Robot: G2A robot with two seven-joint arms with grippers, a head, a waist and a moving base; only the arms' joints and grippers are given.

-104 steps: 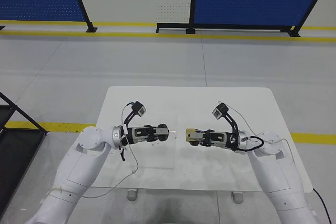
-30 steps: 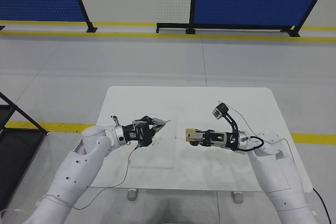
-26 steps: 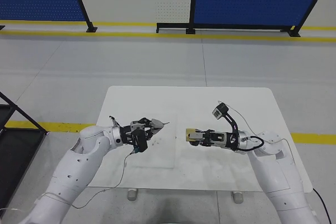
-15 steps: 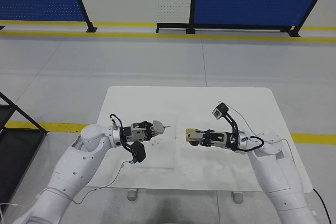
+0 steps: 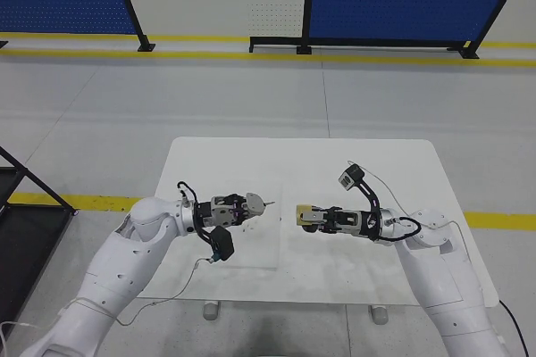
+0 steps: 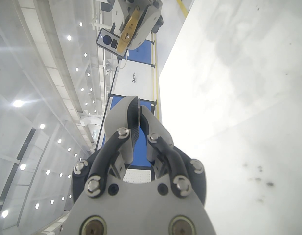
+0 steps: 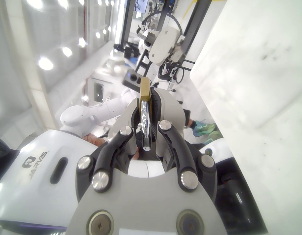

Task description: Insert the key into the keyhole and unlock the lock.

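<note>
Two things are held apart over the bench [image 5: 357, 170]. The key [image 5: 264, 204] is pinched in the left jaws, the lock [image 5: 303, 215] in the right jaws.

The padlock [image 7: 144, 88] is showing a dull brass body and a glossy chromed shackle [image 7: 146, 123]; the key [image 5: 266, 204] is glinting as bare metal. The pads [image 7: 154, 103] of the right gripper [image 7: 146, 100] are looking like ribbed black rubber. The table [image 6: 239, 99] is showing matt white.
</note>
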